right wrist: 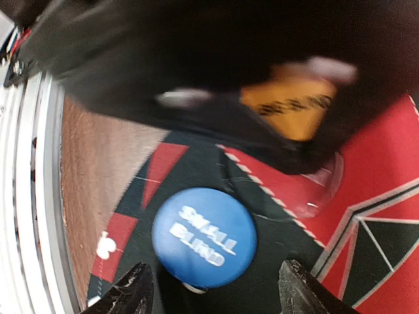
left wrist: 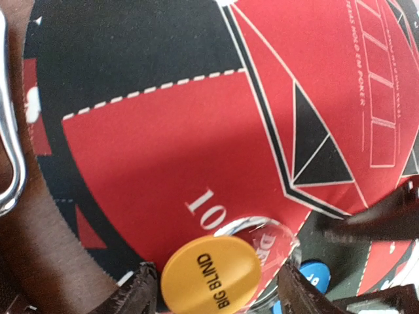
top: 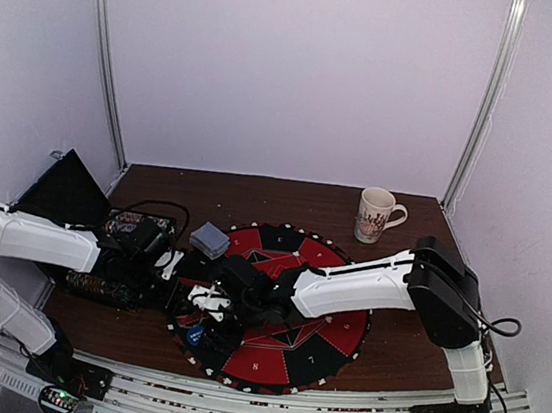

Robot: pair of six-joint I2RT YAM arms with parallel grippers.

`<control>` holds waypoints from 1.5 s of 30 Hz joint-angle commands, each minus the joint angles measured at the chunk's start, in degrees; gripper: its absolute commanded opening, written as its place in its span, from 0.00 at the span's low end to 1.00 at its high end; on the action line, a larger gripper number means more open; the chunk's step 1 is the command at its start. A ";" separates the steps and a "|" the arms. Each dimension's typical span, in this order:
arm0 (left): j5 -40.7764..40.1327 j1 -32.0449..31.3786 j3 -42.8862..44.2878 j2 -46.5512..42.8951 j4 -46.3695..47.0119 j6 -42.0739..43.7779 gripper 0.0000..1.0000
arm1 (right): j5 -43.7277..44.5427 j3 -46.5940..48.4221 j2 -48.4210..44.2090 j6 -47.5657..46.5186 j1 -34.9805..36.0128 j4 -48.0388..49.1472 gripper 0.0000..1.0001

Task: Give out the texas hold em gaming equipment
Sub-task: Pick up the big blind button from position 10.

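- The task is judged to be at an early stage. The cards [top: 209,241] are seen as one grey stack at the far left rim of the mat [top: 341,330]. No dealt card is seen on any field.
- The chip case [top: 95,285] is set on the counter [top: 403,358] left of the mat, lid raised. No chip is seen on the mat.
- The orange button [left wrist: 211,278], the blue button [right wrist: 203,237] and a clear disc [left wrist: 268,237] are grouped near the near left edge of the mat. Their placing is judged to be the step in hand.
- The left end effector [left wrist: 216,271] is spread on either side of the orange button, marked BIG BLIND. A gap is seen at one finger, so no grip is judged to be made.
- The right end effector [right wrist: 216,267] is spread on either side of the blue button, marked SMALL BLIND. This button lies flat on a black field and is not gripped.
- Buttons, cards and chips are all left to be shared out.
- Only the overhead view shows the stack, the case, the mug [top: 378,215] and both arms meeting over the mat; no lettering can be read there.
- Only the left wrist view shows the field number 10 and the clear disc overlapped by the orange button.
- Only the right wrist view shows the blue lettering. There the left end effector is seen as a dark blur.
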 commanded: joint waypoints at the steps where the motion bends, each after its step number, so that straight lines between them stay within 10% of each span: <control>1: 2.04 -0.21 -0.37 1.83 4.49 -0.79 0.64 | -5.27 -1.92 -1.72 4.63 -2.87 1.66 0.69; 17: -1.56 -0.83 -0.21 6.16 -3.31 3.48 0.55 | 1.02 -0.31 -0.64 4.50 -3.09 1.92 0.73; 45: -2.16 0.33 -5.77 -3.65 -6.68 -9.58 0.00 | -3.88 9.51 7.71 2.55 -3.06 5.99 0.76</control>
